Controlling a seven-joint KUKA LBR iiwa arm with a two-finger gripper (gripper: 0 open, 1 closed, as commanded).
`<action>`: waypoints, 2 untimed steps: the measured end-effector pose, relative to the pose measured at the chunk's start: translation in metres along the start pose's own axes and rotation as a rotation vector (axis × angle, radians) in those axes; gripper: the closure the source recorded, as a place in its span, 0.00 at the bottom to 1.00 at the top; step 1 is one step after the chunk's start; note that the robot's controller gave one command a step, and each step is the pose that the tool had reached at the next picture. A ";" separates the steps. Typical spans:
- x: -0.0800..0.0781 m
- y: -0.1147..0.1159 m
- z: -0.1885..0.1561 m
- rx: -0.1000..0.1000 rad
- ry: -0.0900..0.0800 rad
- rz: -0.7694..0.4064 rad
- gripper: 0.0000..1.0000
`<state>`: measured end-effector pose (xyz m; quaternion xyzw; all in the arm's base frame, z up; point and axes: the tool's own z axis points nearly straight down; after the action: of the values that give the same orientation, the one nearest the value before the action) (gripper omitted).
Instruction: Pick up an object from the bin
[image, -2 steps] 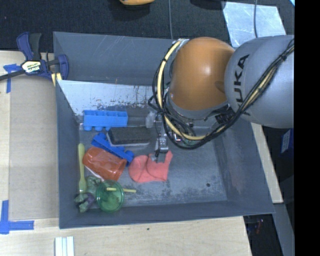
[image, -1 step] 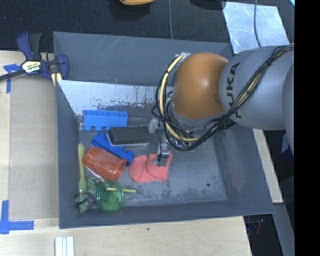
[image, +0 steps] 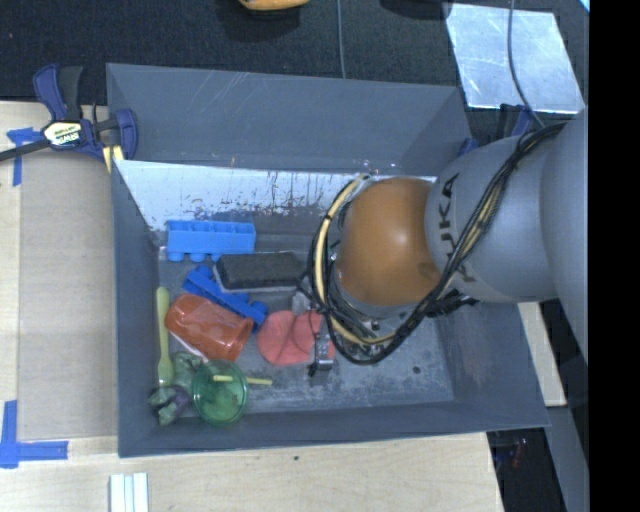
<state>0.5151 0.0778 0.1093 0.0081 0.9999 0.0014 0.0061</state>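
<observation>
Hanging at the right edge of the pink disc in the middle of the bin, the gripper, open or closed I cannot tell, may clip that disc and shove it against the orange cup rather than catch it.

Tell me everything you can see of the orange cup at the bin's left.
The orange cup looks like translucent plastic, reddish-orange. It lies on its side on the floor of the bin, left of centre. A blue piece lies against its back edge, a green cup meets its front edge, and a yellow-green stick runs along its left. Which end is open I cannot tell.
</observation>
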 end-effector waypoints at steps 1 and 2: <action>-0.054 -0.043 0.037 0.002 -0.005 0.152 1.00; -0.054 -0.043 0.037 0.002 -0.005 0.152 1.00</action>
<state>0.5688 0.0337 0.0731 0.0840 0.9964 0.0010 0.0085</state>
